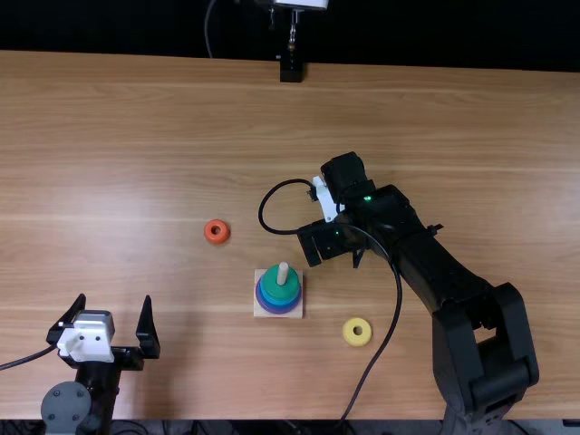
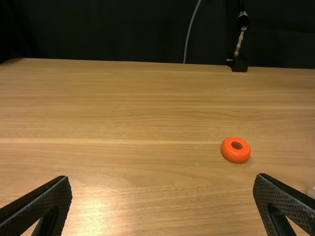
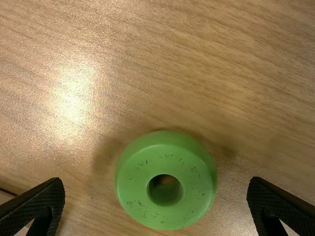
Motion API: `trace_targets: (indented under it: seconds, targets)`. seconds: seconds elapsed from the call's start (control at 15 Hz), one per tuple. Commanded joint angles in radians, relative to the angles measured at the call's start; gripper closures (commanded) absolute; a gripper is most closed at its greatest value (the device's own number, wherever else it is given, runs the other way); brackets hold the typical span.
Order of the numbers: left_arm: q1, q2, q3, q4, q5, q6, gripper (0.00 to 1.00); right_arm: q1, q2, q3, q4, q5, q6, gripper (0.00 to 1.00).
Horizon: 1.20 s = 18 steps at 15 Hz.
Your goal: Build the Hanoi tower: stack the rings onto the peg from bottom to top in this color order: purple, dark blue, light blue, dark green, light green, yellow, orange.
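Note:
In the top view my left gripper [image 1: 114,304] is open above the near-left table; in the left wrist view, nothing is between the fingers of the left gripper [image 2: 163,178]. My right gripper [image 1: 333,258] is behind and right of the tower. Seen from its wrist, the right gripper [image 3: 156,181] stands open over a light green ring [image 3: 129,176] lying flat. On the pale square base [image 1: 297,313], a dark green ring [image 1: 279,289] tops blue and purple rings around the peg [image 1: 283,273]. A yellow ring [image 1: 357,332] and an orange ring [image 1: 217,232] lie on the table, the latter also an orange ring [image 2: 229,153] from the left wrist.
The wooden table [image 1: 136,154] stretches around the rings. A black cable loops from the right gripper beside the tower and runs down past the yellow ring. A small black stand [image 1: 291,71] is at the far edge.

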Motion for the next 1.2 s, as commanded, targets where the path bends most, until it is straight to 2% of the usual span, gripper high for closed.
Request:
trace_targets:
  seconds: [0.0,1.13]
  targets:
    - [-0.001,-0.012,-0.063,-0.023,-0.006,0.007,0.00,-0.008,0.018,-0.004,0.000,0.004,0.004,0.00]
    - [-0.001,-0.012,-0.063,-0.023,-0.006,0.007,0.00,-0.006,0.046,0.005,-0.004,0.004,0.004,0.00]
